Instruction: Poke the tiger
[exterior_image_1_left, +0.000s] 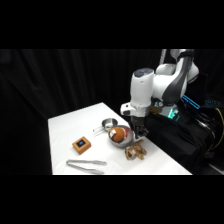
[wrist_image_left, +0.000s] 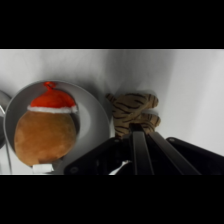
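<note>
gripper closes in on toy tiger beside a loaded bowl

a white robot arm's gripper (exterior_image_1_left: 138, 131) hangs low over the tiger (exterior_image_1_left: 135, 151), a striped tan-and-brown toy lying near the table's (exterior_image_1_left: 65, 125) right edge, toward its front, just beside a metal bowl (exterior_image_1_left: 118, 136). in the wrist view the fingers (wrist_image_left: 137, 150) appear drawn narrow, nearly together, holding nothing, their tips right at the tiger's (wrist_image_left: 133, 112) back; whether they are touching it cannot be told.

the risk here looks like one of aim and force. the bowl's rim (wrist_image_left: 104, 122) sits against the toy's flank, so a poke that drifts toward it could strike metal, skid the bowl, or jolt the brown ball with the red-and-white cap (wrist_image_left: 46, 131) resting inside. a push angled away from the bowl could slide the light toy toward the table's right edge, which is near, and off it. too hard a press might pin or tip the lumpy figure rather than merely nudge it.

the table is plain white and matte. an orange block with a blue centre (exterior_image_1_left: 81, 145) lies toward the left edge, metal tongs (exterior_image_1_left: 85, 165) along the front edge. black curtains close off the room behind; dark equipment stands beside the arm's base.
</note>
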